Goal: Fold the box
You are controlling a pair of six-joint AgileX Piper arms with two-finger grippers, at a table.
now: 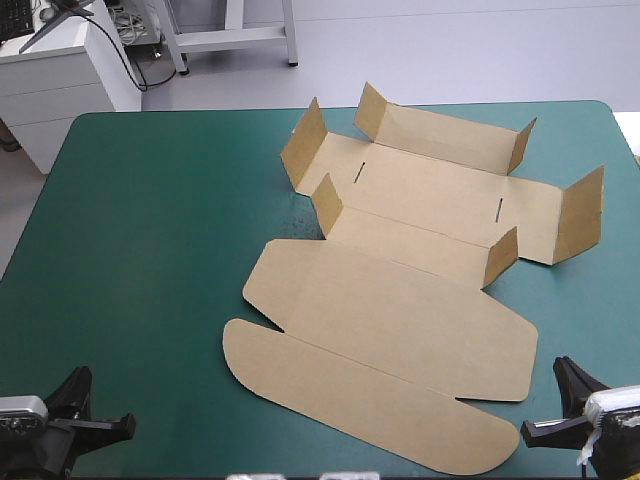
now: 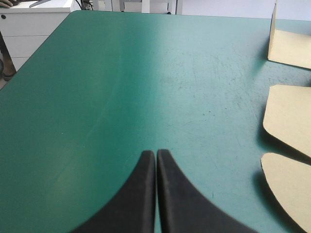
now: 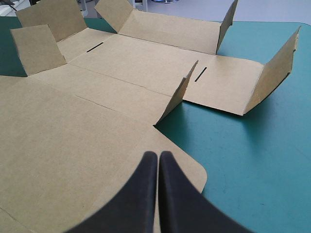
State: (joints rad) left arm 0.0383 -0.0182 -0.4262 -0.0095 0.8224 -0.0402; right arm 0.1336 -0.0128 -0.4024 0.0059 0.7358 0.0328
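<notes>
Early going on the fold, by the look of the brown box (image 1: 400, 300), spread as a cut sheet across the right half of the teal-green desk (image 1: 150, 250), rounded edge toward the front, far wall short of the back edge. Done so far: side flaps (image 1: 583, 213) and small corner tabs (image 1: 327, 203) tipped up at a slant, far wall (image 1: 440, 135) raised only part way, nothing tucked. Left to do, in all likelihood: standing the walls upright, folding the side flaps over and locking them, with two narrow slots (image 1: 497, 209) in the base unfilled; big lid panel (image 1: 400, 320) and rounded tongue (image 1: 360, 400) flat on the cover. Parked near the front left corner, well apart from the board: left end effector (image 2: 156, 153), black fingers pressed together to a point, holding nothing, only scuffed bare cover ahead. Hard by the lid panel's right near corner: right end effector (image 3: 158, 154), likewise pinched closed and empty. Nothing else visible on the desk top to block either arm; likeliest nuisance, the half-raised corner tab (image 3: 180, 94) just ahead of the right fingers, apt to flop back.
</notes>
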